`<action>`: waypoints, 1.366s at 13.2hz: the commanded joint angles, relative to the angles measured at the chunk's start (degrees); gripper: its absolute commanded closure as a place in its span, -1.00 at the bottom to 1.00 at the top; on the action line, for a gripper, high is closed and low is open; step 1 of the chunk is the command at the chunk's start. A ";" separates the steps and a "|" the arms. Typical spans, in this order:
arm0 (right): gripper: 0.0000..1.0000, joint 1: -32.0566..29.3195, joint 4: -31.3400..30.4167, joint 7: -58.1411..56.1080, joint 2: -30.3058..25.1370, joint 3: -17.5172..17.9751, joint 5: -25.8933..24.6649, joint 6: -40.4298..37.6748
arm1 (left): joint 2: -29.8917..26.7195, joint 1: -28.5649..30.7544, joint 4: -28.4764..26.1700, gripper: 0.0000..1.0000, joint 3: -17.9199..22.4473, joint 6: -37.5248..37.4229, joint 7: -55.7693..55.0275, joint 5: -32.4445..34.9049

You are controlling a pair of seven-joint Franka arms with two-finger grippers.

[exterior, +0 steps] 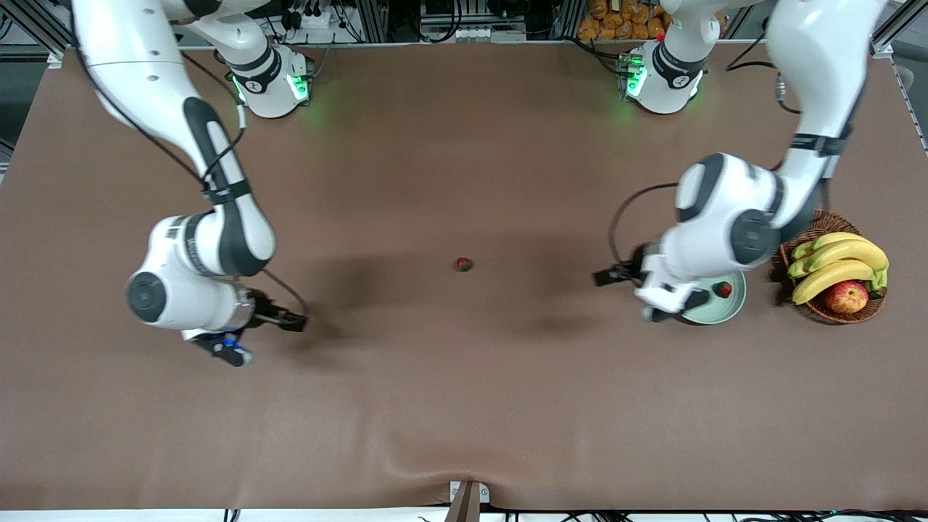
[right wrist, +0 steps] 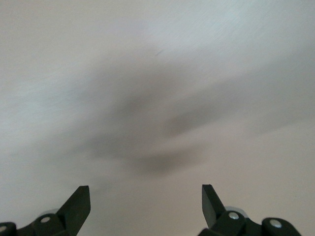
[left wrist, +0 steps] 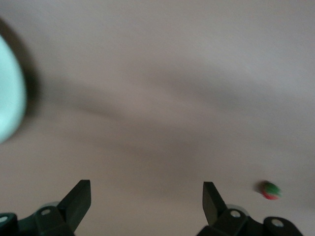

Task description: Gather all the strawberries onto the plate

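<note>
- One strawberry (exterior: 722,290) is seen in the plate (exterior: 731,309), toward the left arm's end of the table, beside the fruit basket (exterior: 834,310).
- Another strawberry (exterior: 463,264) is left mid-table.
- The left gripper (left wrist: 146,204) is held spread and empty beside the plate, likely having let go.
- The right gripper (right wrist: 146,204) is held open, empty, over bare table.

Small red strawberry with green leafy top (exterior: 463,264): lying alone at mid-counter. Second small red strawberry (exterior: 723,290): in the plate. Round pale mint-green shallow plate (exterior: 732,306): flat, partly hidden, beside the wicker basket.
</note>
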 commanded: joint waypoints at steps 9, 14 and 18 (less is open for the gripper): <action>-1.00 -15.99 -2.33 -24.70 1.58 0.92 -14.53 -0.90 | 16.34 -33.27 10.82 -1.00 13.76 16.81 -20.29 1.34; -1.00 -16.88 -2.33 -27.51 4.13 0.92 -14.27 1.55 | 20.29 -38.40 13.81 -1.00 16.60 18.12 -25.12 1.34; -0.47 -16.88 -2.42 -27.51 4.48 0.92 -14.18 1.47 | 23.37 -39.97 15.92 -0.95 17.21 19.97 -26.36 1.60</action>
